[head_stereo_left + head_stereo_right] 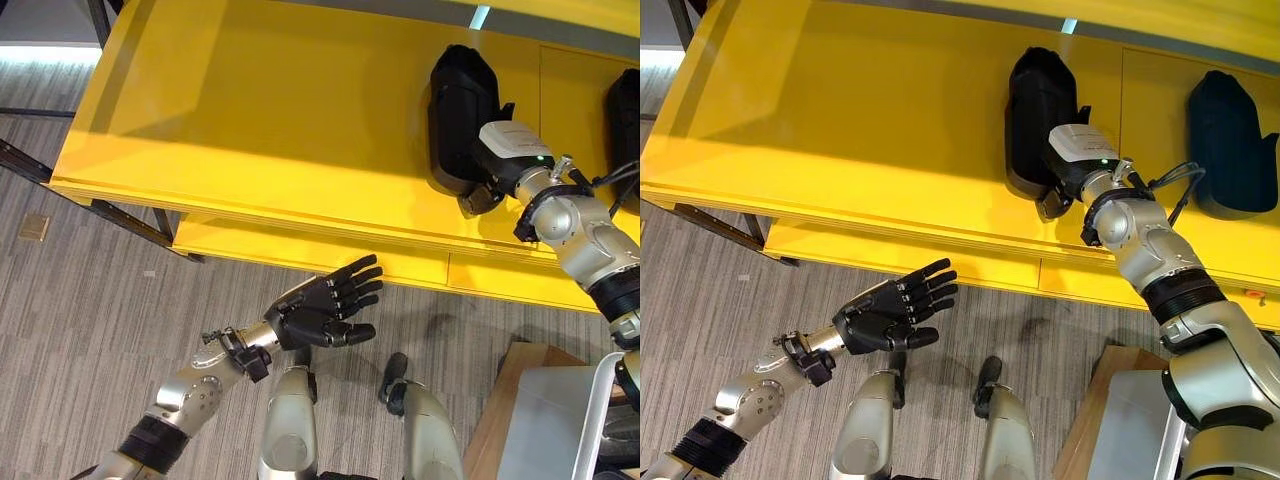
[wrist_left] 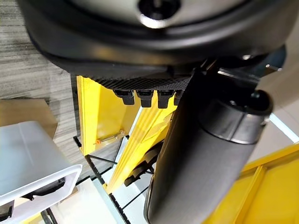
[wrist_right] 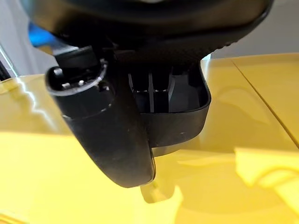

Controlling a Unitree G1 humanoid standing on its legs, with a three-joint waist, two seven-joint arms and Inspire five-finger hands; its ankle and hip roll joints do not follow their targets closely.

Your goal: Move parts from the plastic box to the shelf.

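Right, I have the right hand up at the right of the frame, against the lower end of a black part that lies on the yellow shelf. From the head views the fingers are hidden behind the part, and in the right wrist view the thumb lies across a dark moulded edge, so I cannot tell whether the hand grips it or merely rests there. A second black part lies further right on the same shelf, apart from the first. The left hand hovers in the lower centre of the frame above the floor, fingers straight and spread, holding nothing. The plastic box sits at the lower right corner.

I judge these parts to be rigid moulded shells, fairly light, smooth and a bit glossy, so likely to slide on the painted shelf. I'd take hold at the broader lower end, where a rim gives the thumb purchase
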